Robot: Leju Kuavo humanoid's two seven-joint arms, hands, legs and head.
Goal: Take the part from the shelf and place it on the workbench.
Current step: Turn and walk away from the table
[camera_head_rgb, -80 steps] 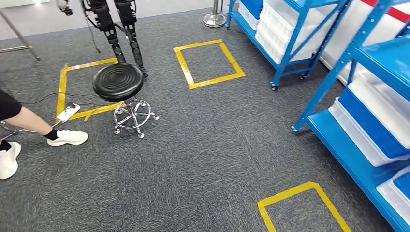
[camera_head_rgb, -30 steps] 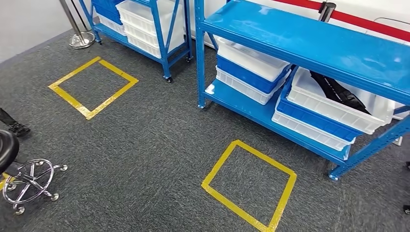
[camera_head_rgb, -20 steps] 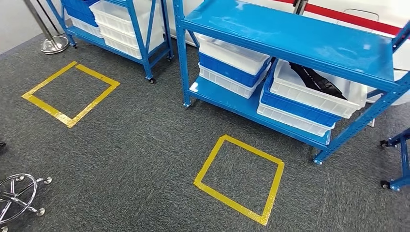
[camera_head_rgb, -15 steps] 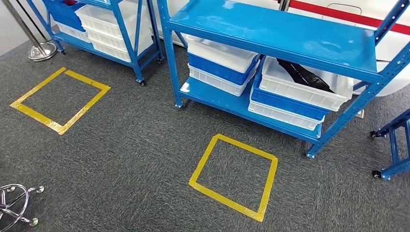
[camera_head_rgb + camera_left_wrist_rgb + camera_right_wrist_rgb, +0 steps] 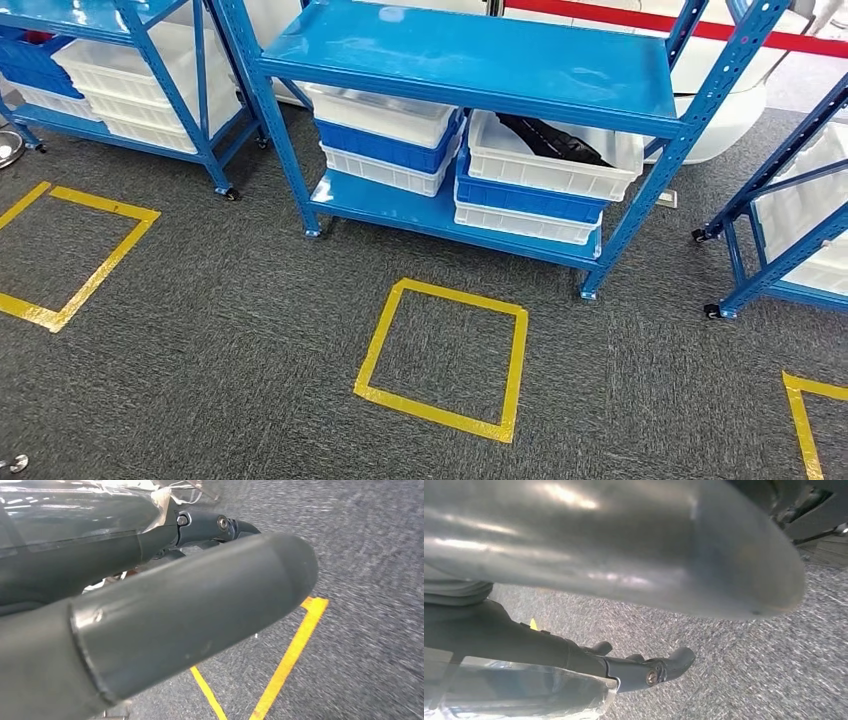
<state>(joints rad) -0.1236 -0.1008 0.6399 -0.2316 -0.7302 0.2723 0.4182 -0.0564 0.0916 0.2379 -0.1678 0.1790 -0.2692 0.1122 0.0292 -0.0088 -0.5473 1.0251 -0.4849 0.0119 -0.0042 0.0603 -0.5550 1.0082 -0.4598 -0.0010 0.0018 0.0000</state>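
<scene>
The head view showed the blue shelf (image 5: 470, 60) across the upper centre of the frame, standing on grey carpet (image 5: 250, 330). On its lower deck two stacks of white and blue bins sat side by side. The top white bin (image 5: 555, 160) of the right stack, at upper centre right, held the part (image 5: 553, 140), a long dark item lying diagonally inside it; the open top left it reachable from above, though the upper deck overhung it closely. A yellow taped square (image 5: 445, 355) lay on the floor at lower centre, just in front of the shelf, and was judged to be a standing mark for the pick. The left hand (image 5: 165, 625) appeared in the left wrist view over carpet and yellow tape, thumb and dark fingers extended with nothing between them: released and empty. The right hand (image 5: 639, 605) appeared likewise in the right wrist view, fingers apart over bare carpet, holding nothing. Both arms were judged to hang at the sides, so the pick had not begun. No workbench was identified.
</scene>
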